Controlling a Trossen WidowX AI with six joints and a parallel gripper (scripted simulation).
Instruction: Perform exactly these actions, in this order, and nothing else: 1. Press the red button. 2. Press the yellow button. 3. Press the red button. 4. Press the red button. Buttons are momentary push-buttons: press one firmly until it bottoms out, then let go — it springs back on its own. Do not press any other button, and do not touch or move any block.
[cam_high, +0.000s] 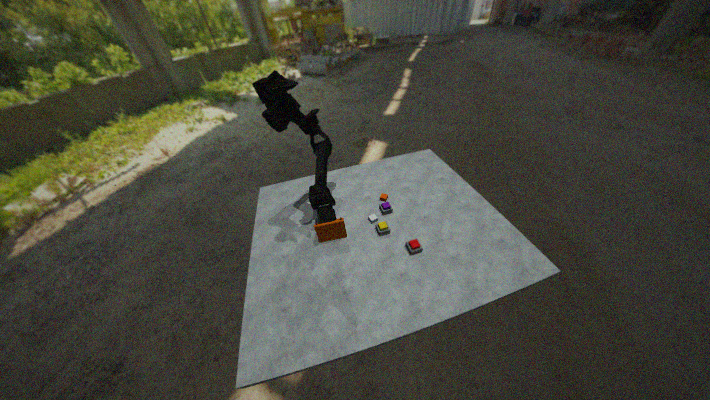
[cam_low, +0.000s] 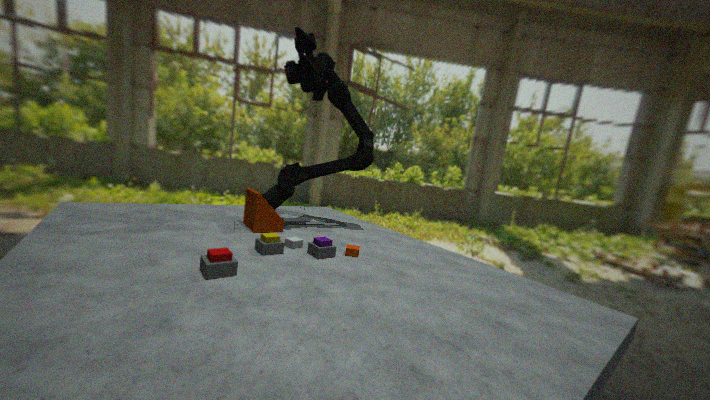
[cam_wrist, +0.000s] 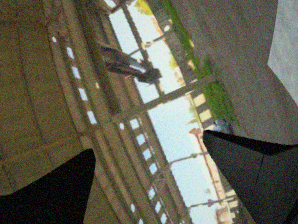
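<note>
The red button (cam_high: 414, 244) (cam_low: 219, 255) sits on its grey base near the front of the grey table top. The yellow button (cam_high: 383, 226) (cam_low: 270, 238) sits behind it, close to the arm's orange base (cam_high: 330, 230) (cam_low: 260, 214). My gripper (cam_high: 267, 82) (cam_low: 303, 40) (cam_wrist: 149, 145) is raised high above the table and points up and away from the buttons. Its fingers stand wide apart with nothing between them. The wrist view shows ceiling, windows, ground with grass and a corner of the table.
A purple button (cam_high: 385, 206) (cam_low: 322, 242) sits beyond the yellow one. A small white block (cam_high: 372, 217) (cam_low: 294, 242) lies between the yellow and purple buttons. A small orange block (cam_high: 383, 196) (cam_low: 352, 250) lies past the purple button. The table (cam_high: 400, 310) (cam_low: 350, 325) ends in road all around.
</note>
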